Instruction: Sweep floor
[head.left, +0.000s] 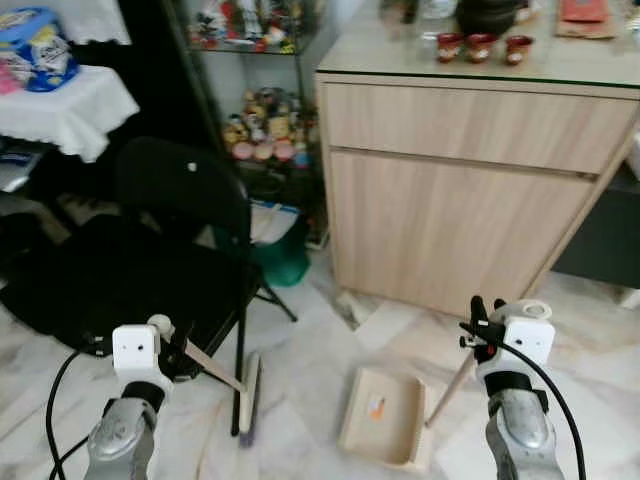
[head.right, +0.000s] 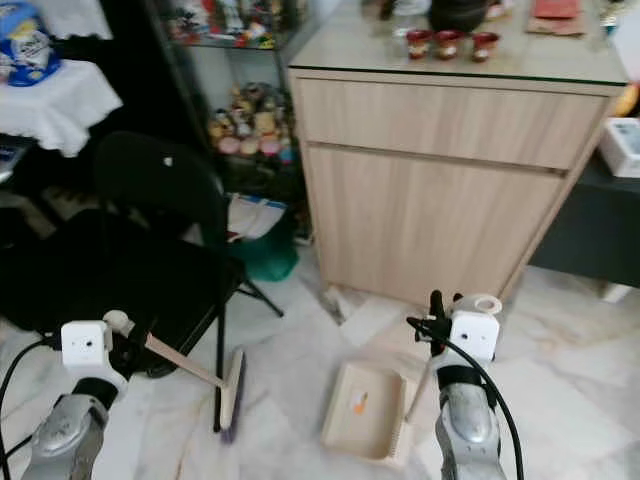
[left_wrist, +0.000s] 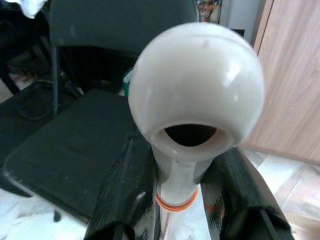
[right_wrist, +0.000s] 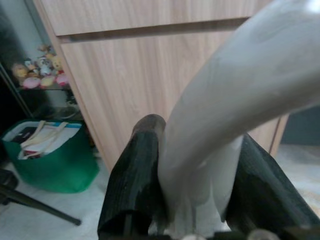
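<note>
Left wrist view: fingers (left_wrist: 125, 190) clamp the broom handle (left_wrist: 195, 100).

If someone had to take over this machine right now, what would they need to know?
Left end effector: shut on the broom handle; the broom head is on the marble floor beside the black folding chair.
Right end effector: shut on the dustpan handle; the beige dustpan lies flat on the floor in front of the wooden cabinet.
Done: both tools are in hand, and something small and orange sits in the pan.
Left: probably sweeping the remaining floor towards the pan; I can't make out loose dirt from here.
</note>
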